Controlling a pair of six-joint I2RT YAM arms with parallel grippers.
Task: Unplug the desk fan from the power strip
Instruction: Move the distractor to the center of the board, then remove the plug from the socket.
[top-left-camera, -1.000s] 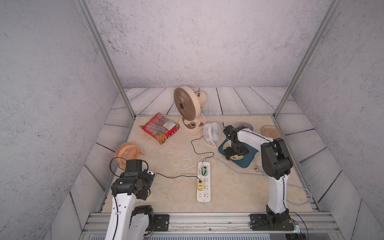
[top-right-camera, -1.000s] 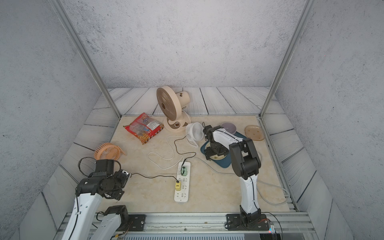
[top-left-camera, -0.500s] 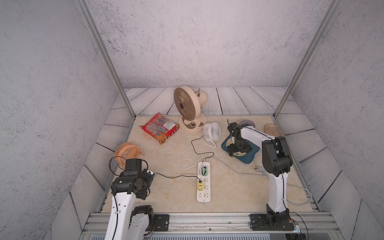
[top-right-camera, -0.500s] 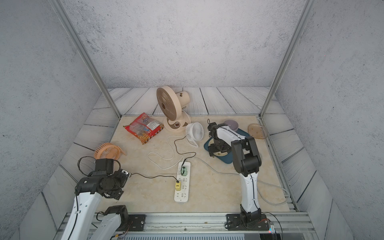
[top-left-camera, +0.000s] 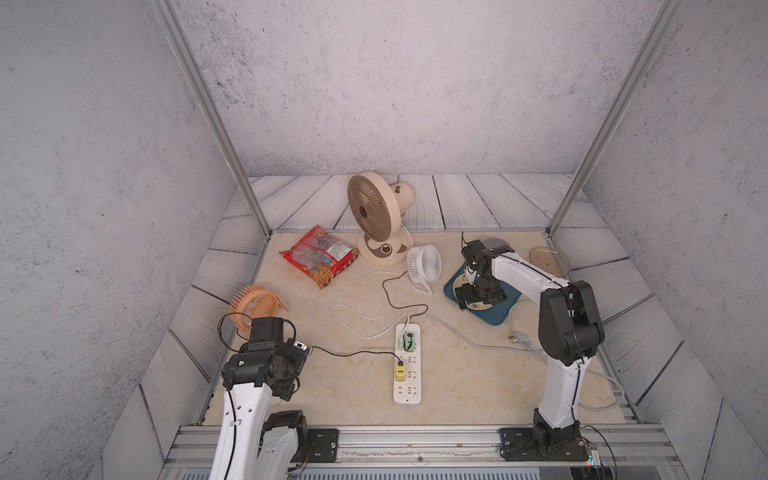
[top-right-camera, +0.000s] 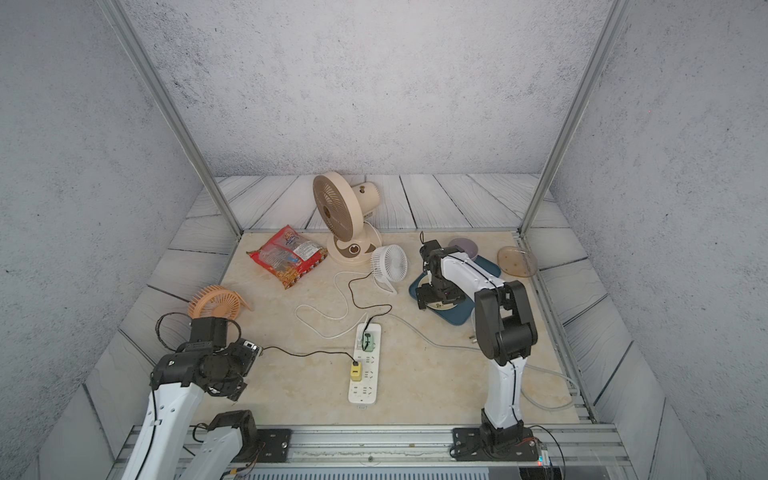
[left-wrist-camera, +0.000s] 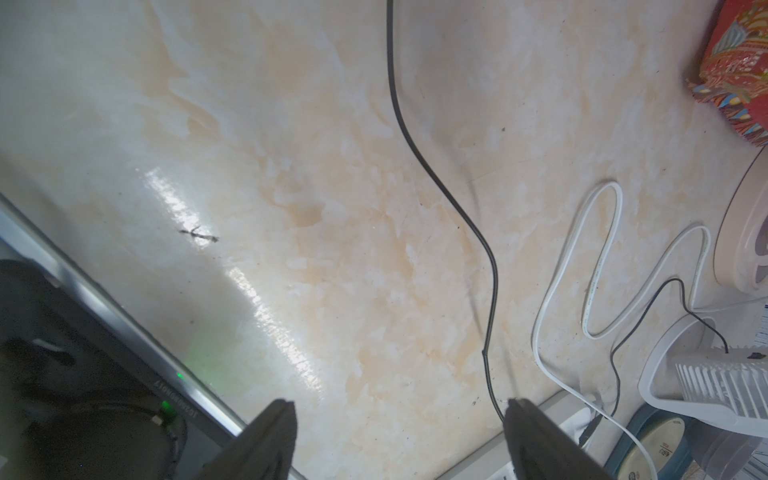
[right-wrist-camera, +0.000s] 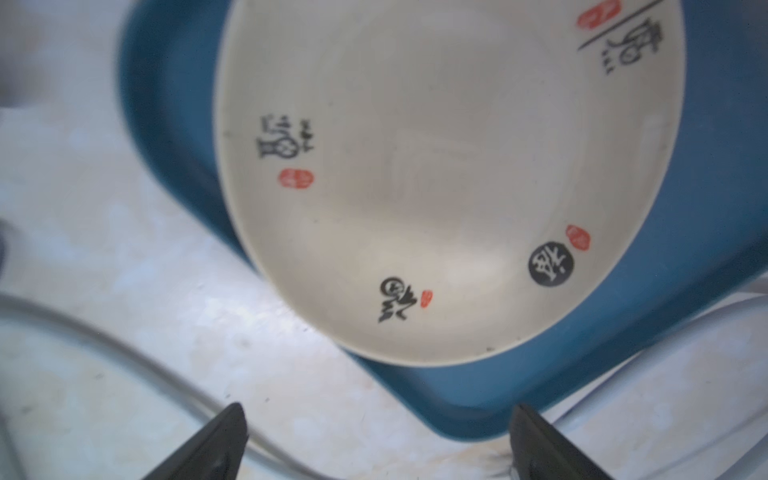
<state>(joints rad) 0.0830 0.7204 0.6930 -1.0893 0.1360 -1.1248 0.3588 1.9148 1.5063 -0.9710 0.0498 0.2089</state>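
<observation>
The beige desk fan (top-left-camera: 370, 212) (top-right-camera: 336, 208) stands upright at the back of the table. Its white cord (top-left-camera: 353, 324) (left-wrist-camera: 557, 282) loops forward to the far end of the white power strip (top-left-camera: 409, 386) (top-right-camera: 365, 386), which lies flat at the front middle. A green plug (top-left-camera: 409, 340) and a yellow plug (top-left-camera: 400, 374) also sit in the strip. My left gripper (top-left-camera: 293, 376) (left-wrist-camera: 399, 407) hovers open at the front left, well left of the strip, holding nothing. My right gripper (top-left-camera: 463, 299) (right-wrist-camera: 376, 411) is open just above the near edge of a blue tray (top-left-camera: 505, 309) (right-wrist-camera: 685, 291).
A cream plate (right-wrist-camera: 436, 166) lies in the tray. A small white fan (top-left-camera: 424, 262), an orange fan (top-left-camera: 253, 305) and a red snack bag (top-left-camera: 320, 255) stand around. Black cables cross the table. The strip's grey cord (top-left-camera: 465, 338) runs right. A tan dish (top-left-camera: 548, 257) sits far right.
The right arm's elbow has swung right and toward the front, and its gripper has risen slightly over the tray. The left arm has hardly moved. Both grippers stay open.
</observation>
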